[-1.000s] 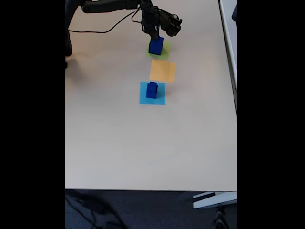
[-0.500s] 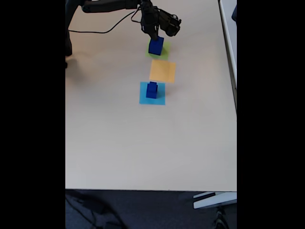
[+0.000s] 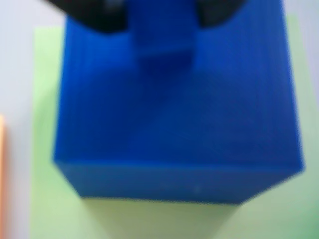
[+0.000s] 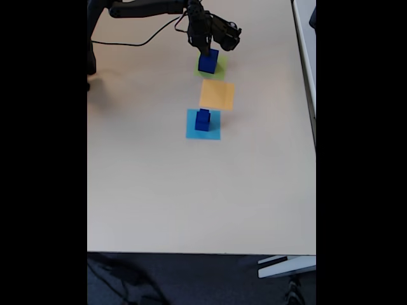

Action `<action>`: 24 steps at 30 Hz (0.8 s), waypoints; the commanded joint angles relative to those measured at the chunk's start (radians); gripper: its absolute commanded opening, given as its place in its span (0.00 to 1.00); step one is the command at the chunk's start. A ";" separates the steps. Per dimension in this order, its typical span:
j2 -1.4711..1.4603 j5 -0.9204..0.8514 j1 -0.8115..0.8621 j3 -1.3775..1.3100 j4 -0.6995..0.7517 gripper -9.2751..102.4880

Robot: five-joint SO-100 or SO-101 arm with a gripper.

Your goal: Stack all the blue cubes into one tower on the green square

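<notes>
Cubes (image 4: 203,119) stacked on light-blue square (image 4: 193,131)

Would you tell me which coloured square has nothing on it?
The orange square, in the middle of the row; the green square and the light-blue square each carry blue cubes.

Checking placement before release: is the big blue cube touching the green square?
Touching. In the wrist view the big blue cube sits flat on the green square, no gap beneath.
</notes>
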 commanded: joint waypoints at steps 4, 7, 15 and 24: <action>0.037 -0.015 0.011 -0.008 -0.017 0.16; 0.037 -0.018 0.009 -0.009 -0.017 0.17; 0.017 -0.057 0.002 -0.095 0.018 0.18; -0.017 -0.104 0.014 -0.325 0.133 0.19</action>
